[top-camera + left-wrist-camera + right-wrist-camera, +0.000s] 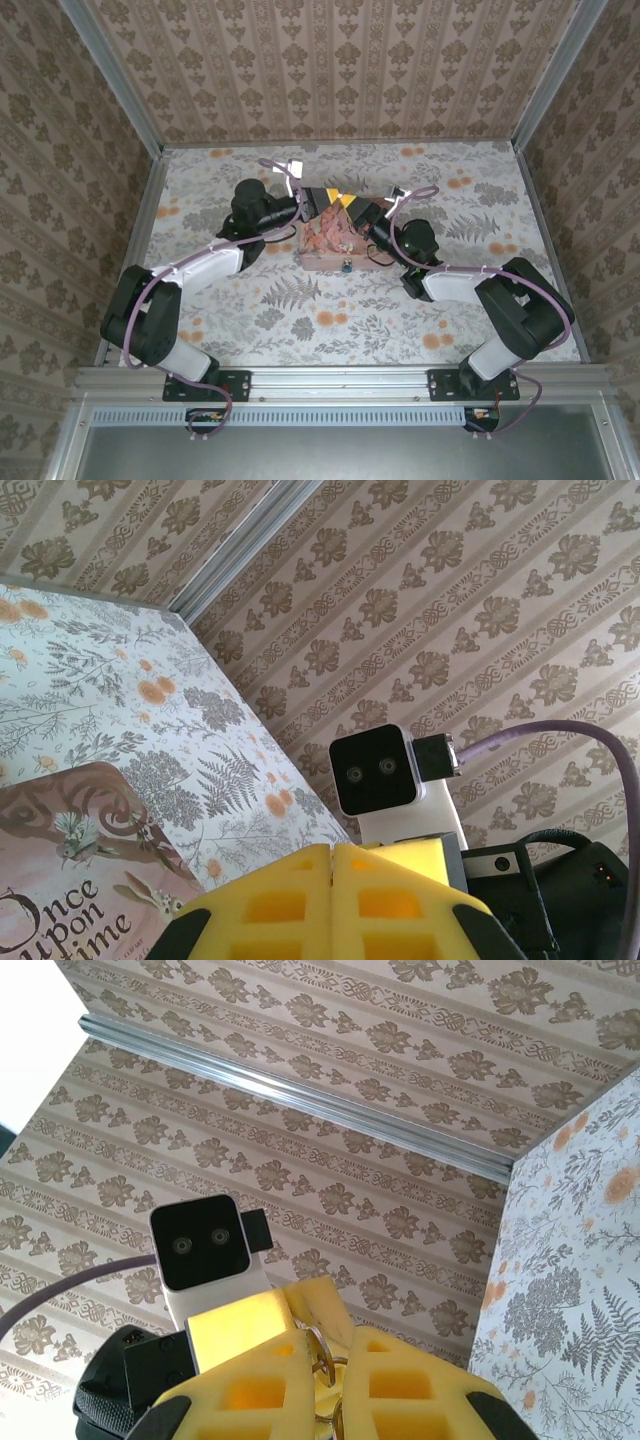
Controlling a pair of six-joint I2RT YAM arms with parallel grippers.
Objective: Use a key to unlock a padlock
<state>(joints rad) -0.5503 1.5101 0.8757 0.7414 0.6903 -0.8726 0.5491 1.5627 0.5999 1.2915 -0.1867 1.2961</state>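
From above, I see both arms leaning in over the tin (322,243), with the left gripper (330,198) and right gripper (358,210) nearly tip to tip above its far edge. The padlock (345,268), a dark bluish speck, sits at the tin's near edge.

On the left wrist, the left gripper (332,880) has its jaws pressed flat together, probably still gripping the thin key; the tin (70,880) lies lower left.

On the right wrist, the right gripper (325,1372) is closed on a small metal loop, probably the key (318,1353); it's too close to be sure.
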